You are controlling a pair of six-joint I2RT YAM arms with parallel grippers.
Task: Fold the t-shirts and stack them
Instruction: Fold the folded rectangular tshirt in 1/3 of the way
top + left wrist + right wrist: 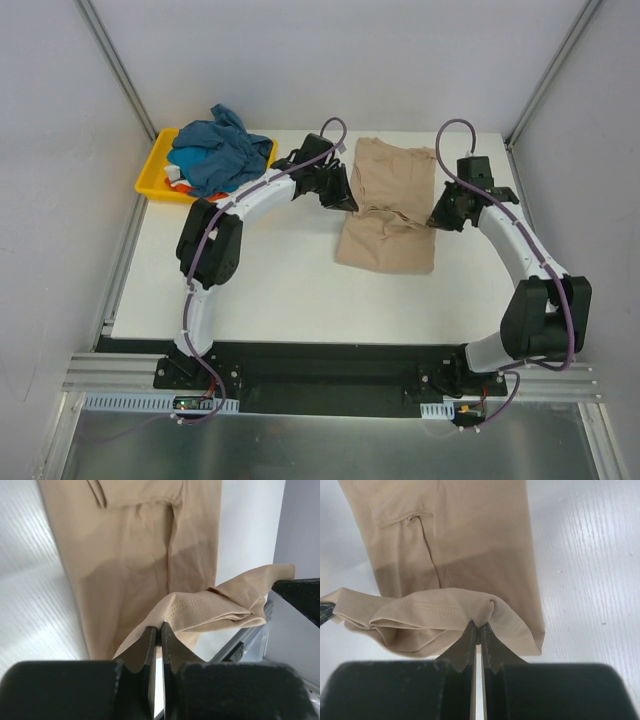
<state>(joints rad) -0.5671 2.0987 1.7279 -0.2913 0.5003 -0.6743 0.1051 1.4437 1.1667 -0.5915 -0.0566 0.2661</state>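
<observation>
A beige-tan t-shirt (pixel 388 200) lies on the white table, partly folded, with its near part lifted. My left gripper (pixel 345 197) is at the shirt's left edge and my right gripper (pixel 438 217) at its right edge. In the left wrist view the left gripper (pixel 160 626) is shut on a raised fold of the beige t-shirt (pixel 130 555). In the right wrist view the right gripper (pixel 479 626) pinches the stitched hem of the beige t-shirt (pixel 455 530). A teal-blue t-shirt (pixel 215 152) lies crumpled in the tray, with white and orange-red cloth (pixel 173 177) under it.
A shallow yellow tray (pixel 150 178) stands at the table's back left corner. Grey walls with metal posts close in the back and both sides. The white tabletop (pixel 280 290) stretches in front of the shirt.
</observation>
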